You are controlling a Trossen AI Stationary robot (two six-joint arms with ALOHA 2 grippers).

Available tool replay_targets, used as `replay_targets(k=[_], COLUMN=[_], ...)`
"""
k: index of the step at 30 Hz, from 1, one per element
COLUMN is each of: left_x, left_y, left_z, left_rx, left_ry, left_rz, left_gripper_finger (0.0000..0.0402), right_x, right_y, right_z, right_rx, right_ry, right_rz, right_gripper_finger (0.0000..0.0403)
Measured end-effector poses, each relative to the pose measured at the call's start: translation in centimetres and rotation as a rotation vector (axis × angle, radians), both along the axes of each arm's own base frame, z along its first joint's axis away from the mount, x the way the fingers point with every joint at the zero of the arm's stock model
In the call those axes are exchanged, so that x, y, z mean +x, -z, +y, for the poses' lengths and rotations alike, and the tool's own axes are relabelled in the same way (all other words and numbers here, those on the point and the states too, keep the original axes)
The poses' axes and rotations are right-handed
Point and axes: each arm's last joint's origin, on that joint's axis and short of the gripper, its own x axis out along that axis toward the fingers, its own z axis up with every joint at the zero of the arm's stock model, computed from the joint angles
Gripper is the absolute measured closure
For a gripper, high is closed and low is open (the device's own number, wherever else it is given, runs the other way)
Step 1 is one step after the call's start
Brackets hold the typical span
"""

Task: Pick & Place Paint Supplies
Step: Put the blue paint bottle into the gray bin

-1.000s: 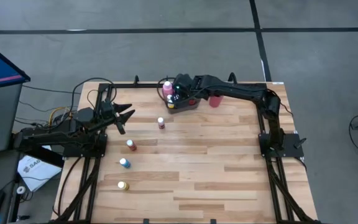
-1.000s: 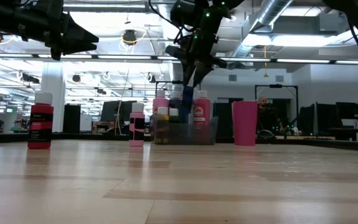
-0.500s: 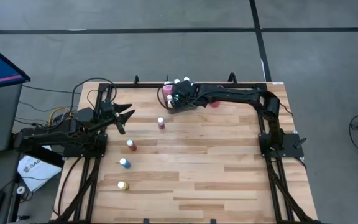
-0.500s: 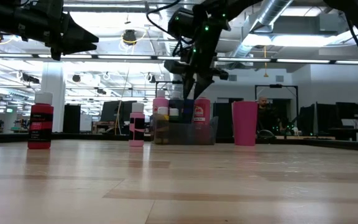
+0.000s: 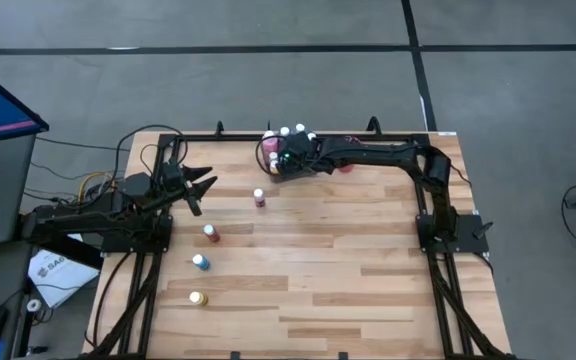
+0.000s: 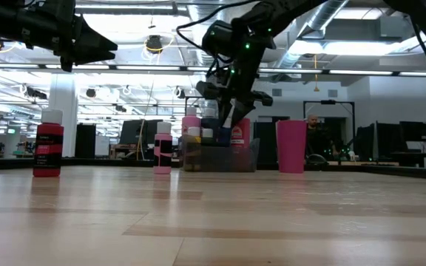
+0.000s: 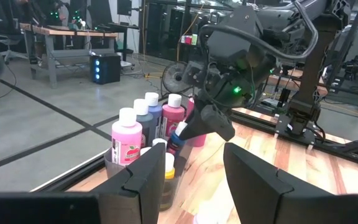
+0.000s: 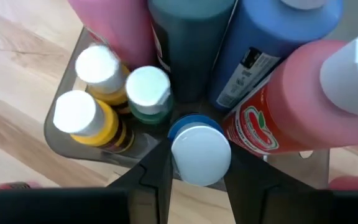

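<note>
My right gripper (image 8: 199, 177) hangs over the grey tray (image 5: 290, 170) at the table's far edge, shut on a small blue paint bottle (image 8: 199, 152) with a white cap. The tray holds tall pink, teal, blue and red bottles (image 8: 272, 118) and small yellow (image 8: 82, 118) and green (image 8: 148, 90) ones, all standing upright. Several small bottles stand on the table: pink (image 5: 259, 198), red (image 5: 211, 233), blue (image 5: 200, 262), yellow (image 5: 199, 298). My left gripper (image 5: 206, 184) waits open, raised above the table near its left edge. No brushes show. My right gripper pinches the small blue bottle between its two fingers at the cap end (image 8: 201, 155), coming from above and pointing down. The bottle (image 7: 178, 135) hangs tilted below the fingers (image 7: 213, 118), its lower end already in the tray, beside the small bottles.
A pink-red cup (image 5: 345, 164) stands just right of the tray, under my right arm. In the low view the tray (image 6: 220, 157) and cup (image 6: 291, 146) sit far back. Bare wood lies across the table's middle, right and near parts.
My right gripper has sunk toward the tray, carrying the blue bottle down close to the bottles standing there; its fingers have stayed shut on it. The left arm has kept still.
</note>
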Motion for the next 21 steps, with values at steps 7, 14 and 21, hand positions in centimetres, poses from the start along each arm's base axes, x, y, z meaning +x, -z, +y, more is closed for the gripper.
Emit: replay_targets(k=[7, 14, 21], left_x=[0.0, 0.0, 0.0], left_y=[0.0, -0.1, -0.1], left_z=[0.0, 0.0, 0.0], left_rx=[-0.012, -0.012, -0.011], left_ry=[-0.001, -0.001, 0.000], left_rz=[-0.010, -0.016, -0.017], left_gripper_finger=[0.0247, 0.0247, 0.0247], right_x=[0.0, -0.1, 1.0], right_y=[1.0, 1.2, 3.2], right_z=[-0.7, -0.8, -1.2], right_rx=[-0.011, -0.008, 0.006], right_ry=[0.022, 0.026, 0.015], right_rz=[-0.053, -0.054, -0.059], right_gripper_finger=[0.0296, 0.0296, 0.0296])
